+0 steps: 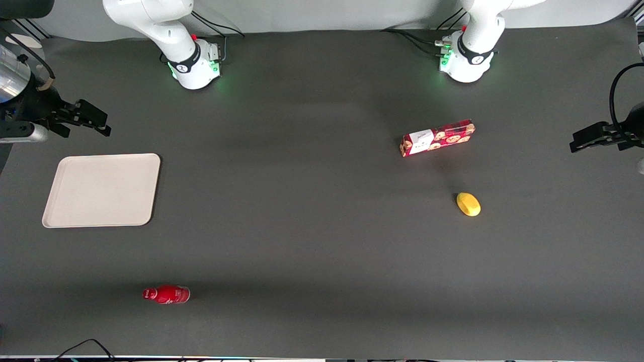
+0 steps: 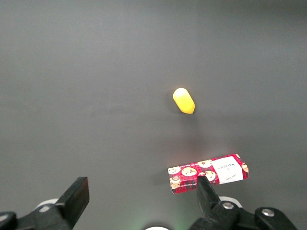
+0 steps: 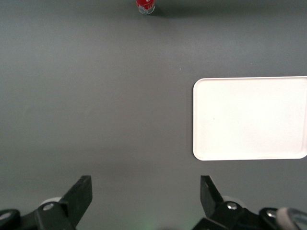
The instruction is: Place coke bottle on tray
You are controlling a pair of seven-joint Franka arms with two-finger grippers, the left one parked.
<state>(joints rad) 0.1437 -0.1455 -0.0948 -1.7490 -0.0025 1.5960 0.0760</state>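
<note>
Table (image 1: 312, 241): one dark grey matte surface, fills nearly all I see. No seams or markings, only a faint fine texture.

Wall (image 1: 322, 12): a pale grey strip along the table's edge farthest from the front camera.

Light: soft, from overhead, no hard edges. A broad darker band (image 1: 322, 294) runs the table's length near the front camera; a lighter patch (image 1: 322, 113) sits mid-table, farther away. Green glow (image 1: 224, 80) spills onto the surface at two spots near the wall.

Black cable (image 1: 83, 347) loops at the nearest edge, over a thin pale rim (image 1: 151, 359).

My gripper (image 1: 95, 123) hangs spread wide above the working arm's end of the table.
</note>
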